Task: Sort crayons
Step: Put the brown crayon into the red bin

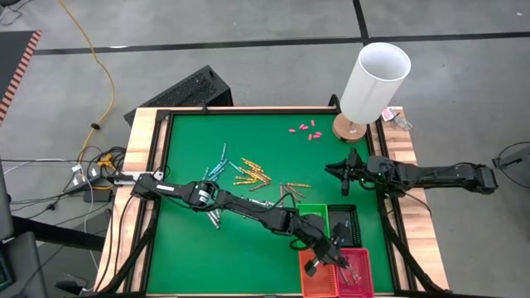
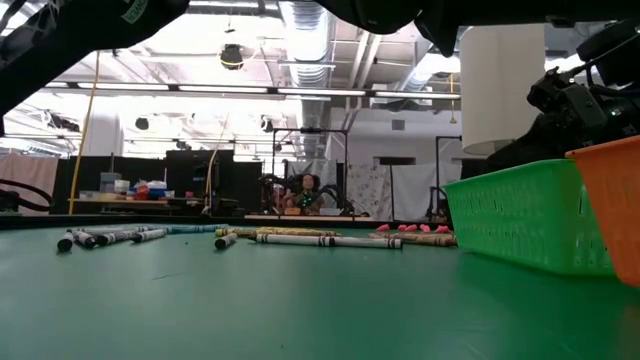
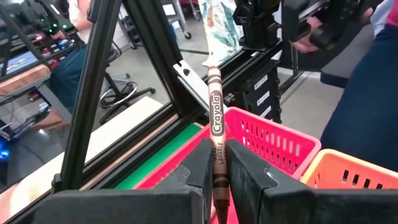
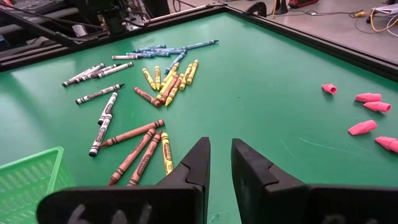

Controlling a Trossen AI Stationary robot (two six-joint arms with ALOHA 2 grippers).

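Reaching across the lower middle of the high view, the left gripper [image 1: 317,263] hangs over the baskets at the bottom right of the table, and its wrist view shows its fingers [image 3: 203,167] pinching a brown crayon [image 3: 215,115] that stands upright between them, above the pink basket [image 3: 273,138] with the orange basket [image 3: 348,175] beside it. The right gripper [image 1: 341,170] waits at the right side of the green table [image 1: 199,132], its fingers [image 4: 194,163] spread with nothing between them, pointing toward the loose crayons [image 1: 248,175]. Those crayons lie scattered across the middle of the mat: light blue ones toward the upper left of the heap, yellow-orange ones in the centre, grey-white and brownish-red ones nearer the baskets. A green basket [image 1: 313,217] and a black basket [image 1: 345,223] sit just above the orange and pink ones. Small pink pieces [image 1: 303,129] lie apart near the top of the mat, close to a white cylinder [image 1: 374,81] on a round wooden base.
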